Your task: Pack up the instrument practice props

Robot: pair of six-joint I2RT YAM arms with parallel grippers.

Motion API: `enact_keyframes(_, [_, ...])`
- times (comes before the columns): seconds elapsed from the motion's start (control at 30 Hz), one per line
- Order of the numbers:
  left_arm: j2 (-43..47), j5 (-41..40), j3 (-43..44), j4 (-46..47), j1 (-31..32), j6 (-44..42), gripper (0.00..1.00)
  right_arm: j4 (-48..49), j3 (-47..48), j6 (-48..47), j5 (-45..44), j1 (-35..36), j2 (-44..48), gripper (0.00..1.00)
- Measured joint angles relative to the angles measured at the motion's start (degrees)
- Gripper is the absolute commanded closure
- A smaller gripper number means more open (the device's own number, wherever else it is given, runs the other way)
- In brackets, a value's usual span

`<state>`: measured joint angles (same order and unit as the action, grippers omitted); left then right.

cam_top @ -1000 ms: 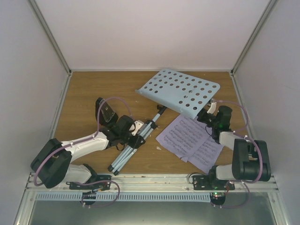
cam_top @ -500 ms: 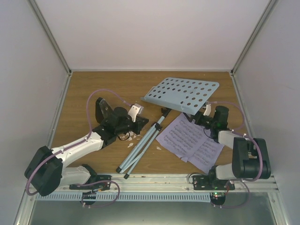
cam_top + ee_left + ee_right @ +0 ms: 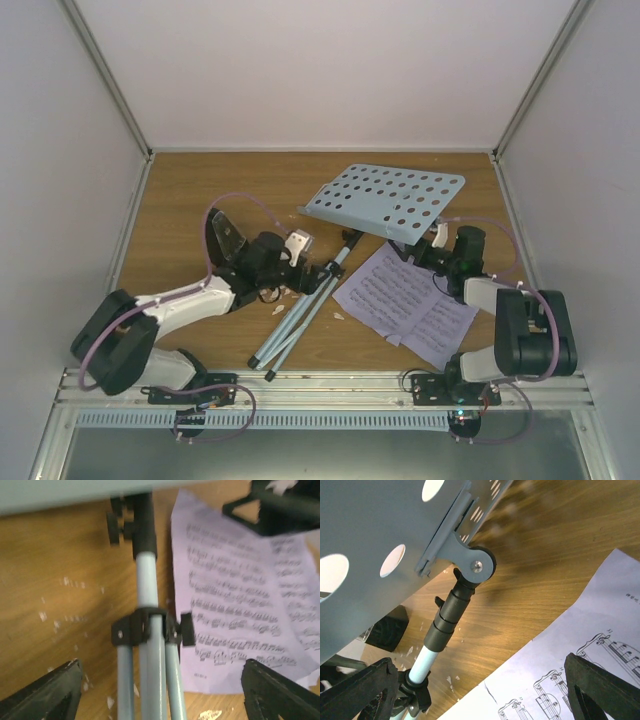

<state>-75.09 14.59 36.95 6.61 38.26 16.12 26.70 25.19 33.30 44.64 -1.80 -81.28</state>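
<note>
On a wooden tabletop [image 3: 180, 200] between white walls, the light blue music stand [image 3: 385, 200] lies with its legs folded and its hole-dotted desk tilted up at far right. Lilac sheet-music pages [image 3: 400, 295] lie flat just beside its pole. The left fingers [image 3: 45, 690] stand wide apart astride the legs. The right fingers [image 3: 600, 687] gape near the desk's hinge.

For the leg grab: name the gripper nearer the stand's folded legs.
Left. The left gripper has the folded legs between its open fingers; the right gripper is by the desk hinge.
</note>
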Motion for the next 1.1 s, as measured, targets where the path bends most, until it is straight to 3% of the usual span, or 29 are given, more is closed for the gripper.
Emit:
enact_keyframes(0.27, [-13.9,-1.0,1.2,-2.0,2.8,-1.3,0.07,0.0,0.1,0.5,0.0,1.0,-1.0,0.09])
enact_keyframes(0.3, [-14.9,-1.5,1.7,-2.1,3.0,-1.5,0.1,-0.2,0.3,0.6,0.0,1.0,-1.0,0.09])
enact_keyframes(0.4, [-18.1,-3.3,4.0,-2.1,3.5,-1.9,0.35,-0.7,0.7,0.6,-0.2,1.6,-1.0,0.09])
enact_keyframes(0.53, [-19.2,-4.9,5.3,-1.7,3.8,-1.2,0.62,-2.4,1.0,1.2,-0.4,3.0,-1.1,0.1])
enact_keyframes(0.63, [-19.3,-5.9,5.3,-0.9,3.8,-0.2,0.75,-3.8,1.0,2.9,-0.4,3.1,-1.1,0.1])
enact_keyframes(0.87, [-19.6,-8.1,5.6,0.2,3.1,0.5,0.81,-11.8,1.3,6.0,0.8,3.8,-0.8,0.1])
enact_keyframes(1.1, [-19.6,-6.8,5.5,0.2,3.0,0.5,0.82,-23.7,1.2,7.0,-2.5,3.5,7.5,0.02])
